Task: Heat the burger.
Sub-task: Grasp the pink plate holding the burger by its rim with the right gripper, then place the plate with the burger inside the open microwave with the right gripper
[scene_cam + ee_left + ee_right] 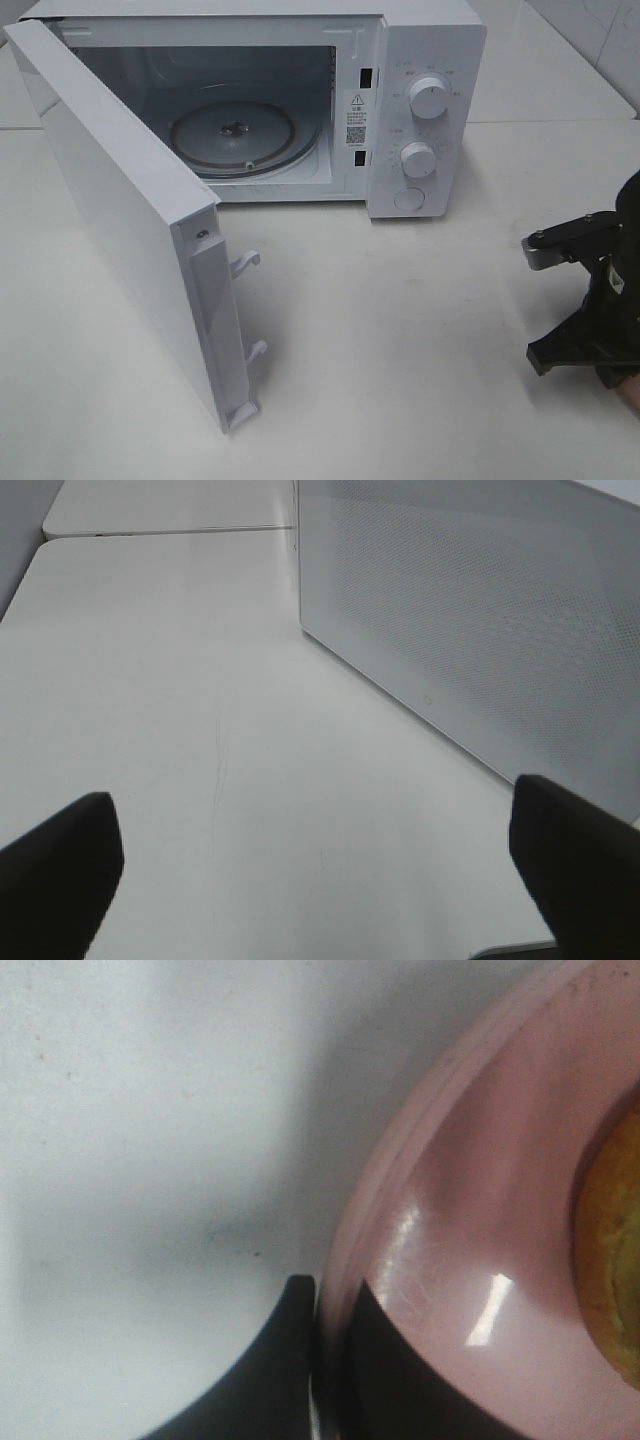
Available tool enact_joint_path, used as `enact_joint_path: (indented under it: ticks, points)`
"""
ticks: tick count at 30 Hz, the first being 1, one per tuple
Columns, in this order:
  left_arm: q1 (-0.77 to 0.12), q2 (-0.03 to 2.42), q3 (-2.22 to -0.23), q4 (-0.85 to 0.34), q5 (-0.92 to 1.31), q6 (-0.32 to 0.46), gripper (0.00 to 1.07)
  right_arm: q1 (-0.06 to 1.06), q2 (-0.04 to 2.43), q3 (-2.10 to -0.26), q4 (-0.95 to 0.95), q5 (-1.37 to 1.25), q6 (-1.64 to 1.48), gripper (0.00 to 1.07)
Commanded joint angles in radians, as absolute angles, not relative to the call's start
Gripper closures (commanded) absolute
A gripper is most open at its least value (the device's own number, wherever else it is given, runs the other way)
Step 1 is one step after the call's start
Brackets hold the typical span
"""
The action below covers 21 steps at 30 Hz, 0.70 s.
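In the right wrist view, only a golden-brown edge of the burger [612,1250] shows, sitting on a round pink plate [480,1190]. My right gripper [326,1298] is shut on the plate's rim, one dark finger outside it and one inside. In the exterior high view the right arm [590,300] stands low at the table's right edge, and the burger is out of frame there. My left gripper [320,880] is open over bare table beside the microwave door [480,630], holding nothing.
The white microwave [425,110] stands at the back with its door [130,220] swung wide open toward the front left. Its glass turntable [235,135] is bare. The white table [400,340] stretches in front of it.
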State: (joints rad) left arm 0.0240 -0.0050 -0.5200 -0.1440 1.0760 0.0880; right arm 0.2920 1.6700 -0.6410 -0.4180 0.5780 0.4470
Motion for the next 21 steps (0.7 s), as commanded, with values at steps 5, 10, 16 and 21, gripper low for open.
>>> enact_joint_path:
  ticks: [5,10,16,21]
  points:
    - [0.022,-0.022,-0.517,-0.151,1.067,0.087,0.09,0.367,1.651,-0.634,-0.548,0.657,0.568,1.07]
    - [0.022,-0.022,-0.517,-0.151,1.067,0.087,0.09,0.423,1.651,-0.634,-0.586,0.701,0.590,1.07]
    - [0.022,-0.022,-0.517,-0.151,1.067,0.087,0.09,0.479,1.622,-0.634,-0.617,0.738,0.606,1.07]
    - [0.022,-0.022,-0.517,-0.151,1.067,0.087,0.09,0.503,1.533,-0.634,-0.623,0.806,0.572,1.07]
